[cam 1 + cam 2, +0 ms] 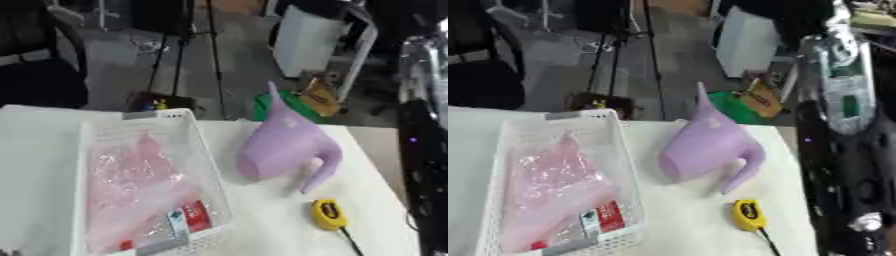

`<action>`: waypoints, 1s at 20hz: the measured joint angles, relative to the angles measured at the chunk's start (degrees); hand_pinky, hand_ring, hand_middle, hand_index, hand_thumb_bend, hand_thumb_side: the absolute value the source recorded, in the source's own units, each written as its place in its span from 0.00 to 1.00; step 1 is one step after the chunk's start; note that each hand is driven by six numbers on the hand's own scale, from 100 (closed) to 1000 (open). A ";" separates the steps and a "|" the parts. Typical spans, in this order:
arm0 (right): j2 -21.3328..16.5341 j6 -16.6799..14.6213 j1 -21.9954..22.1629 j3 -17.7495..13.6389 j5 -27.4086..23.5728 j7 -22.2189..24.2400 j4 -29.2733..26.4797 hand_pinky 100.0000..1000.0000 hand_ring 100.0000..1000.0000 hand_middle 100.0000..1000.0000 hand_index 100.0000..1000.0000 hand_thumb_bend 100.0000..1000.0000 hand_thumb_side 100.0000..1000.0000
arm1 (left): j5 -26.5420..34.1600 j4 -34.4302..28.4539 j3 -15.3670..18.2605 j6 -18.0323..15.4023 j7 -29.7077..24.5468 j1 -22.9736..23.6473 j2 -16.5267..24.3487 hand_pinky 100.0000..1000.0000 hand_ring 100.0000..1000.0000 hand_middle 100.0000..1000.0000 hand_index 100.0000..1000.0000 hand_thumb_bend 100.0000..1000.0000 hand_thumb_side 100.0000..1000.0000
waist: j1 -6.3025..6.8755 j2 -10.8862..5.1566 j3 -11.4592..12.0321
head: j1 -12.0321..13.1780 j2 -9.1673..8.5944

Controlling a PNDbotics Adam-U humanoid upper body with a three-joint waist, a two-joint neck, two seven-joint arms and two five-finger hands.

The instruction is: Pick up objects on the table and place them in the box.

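Table: white surface, askew in both eye views.
Box: white plastic basket with perforated walls, long and narrow, on the left half of the table; its far end points away from the robot.
Box contents: a pink item in clear plastic wrap lies along the box floor, filling most of it; a red and white label shows at its near end.
Watering can: lilac plastic, lying on the table just right of the box, apart from its wall; a thin pointed part rises at the far side, a curved handle or spout reaches down toward the near right.
Tape measure: small, yellow and black, on the table near the can's lower tip, not touching it; a dark cord trails from it to the near edge.
Right arm: black and silver, down the right edge of the right eye view, beside the table.
Hands: the right one shows at the top right of the right eye view, the left is not visible; finger state cannot be told.
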 measured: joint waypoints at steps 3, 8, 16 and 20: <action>-1.49 -2.95 3.23 0.29 -4.98 -4.94 -4.61 0.45 0.73 0.56 0.67 0.00 1.00 | -0.16 0.00 0.23 0.56 0.46 -0.27 0.12 0.88 0.87 0.85 0.76 0.05 1.00 | 0.97 0.05 -0.49 | 1.11 0.15; -2.33 -12.63 10.52 -0.61 -5.74 -14.40 -11.30 0.53 0.73 0.59 0.71 0.00 0.96 | -0.31 0.00 0.33 1.29 1.18 -0.55 0.12 0.88 0.87 0.85 0.76 0.05 1.00 | 2.00 0.11 -1.32 | 1.34 0.47; -0.02 -22.75 17.50 -4.47 4.78 -27.83 -14.18 0.60 0.69 0.58 0.68 0.00 0.90 | -0.86 0.00 0.57 1.45 1.55 -0.69 -0.12 0.87 0.87 0.85 0.76 0.05 1.00 | 2.65 0.11 -2.26 | 0.30 0.47; 1.79 -29.73 20.17 -6.47 11.12 -30.15 -14.38 0.65 0.72 0.60 0.72 0.00 0.88 | -1.00 0.00 0.58 1.32 1.69 -0.72 -0.13 0.88 0.87 0.85 0.76 0.05 1.00 | 2.63 0.11 -2.55 | -0.73 0.47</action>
